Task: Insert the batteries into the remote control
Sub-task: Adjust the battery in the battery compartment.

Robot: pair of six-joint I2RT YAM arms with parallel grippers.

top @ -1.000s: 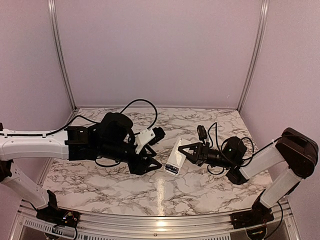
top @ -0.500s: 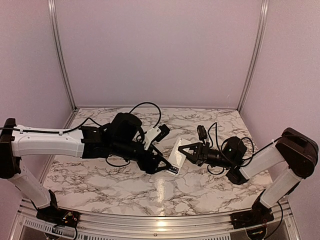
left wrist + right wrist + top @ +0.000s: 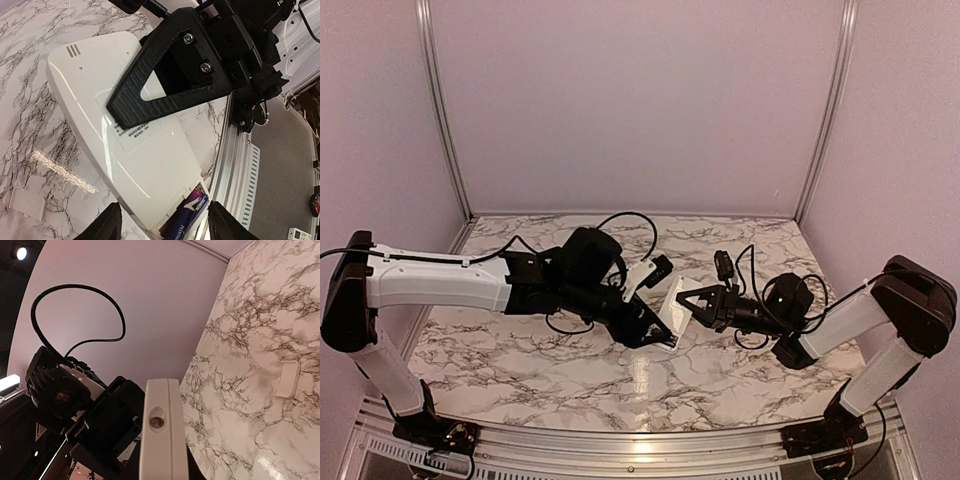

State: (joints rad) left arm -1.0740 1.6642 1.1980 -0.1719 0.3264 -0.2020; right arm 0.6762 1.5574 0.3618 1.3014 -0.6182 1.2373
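Observation:
The white remote control [image 3: 671, 304] is held tilted above the table, back side up, and my right gripper [image 3: 690, 300] is shut on its far half. One of its black fingers [image 3: 165, 75] crosses the labelled white back [image 3: 125, 150]. At the remote's near end the compartment is uncovered, and a blue and purple battery [image 3: 192, 217] lies in it. My left gripper [image 3: 167, 231] is open, with one finger on each side of that end and nothing gripped. The right wrist view shows the remote's front tip [image 3: 159, 440] with its small dark window.
A small white cover plate [image 3: 25, 202] lies flat on the marble, also seen as a cover plate [image 3: 288, 379] to the right of the remote. The aluminium table edge [image 3: 235, 160] runs close by, with the floor beyond it. A black cable [image 3: 620, 222] loops behind the left arm.
My left arm has reached to the right, bringing its gripper from beside the remote up to the remote's near end. The right arm and the remote have stayed still.

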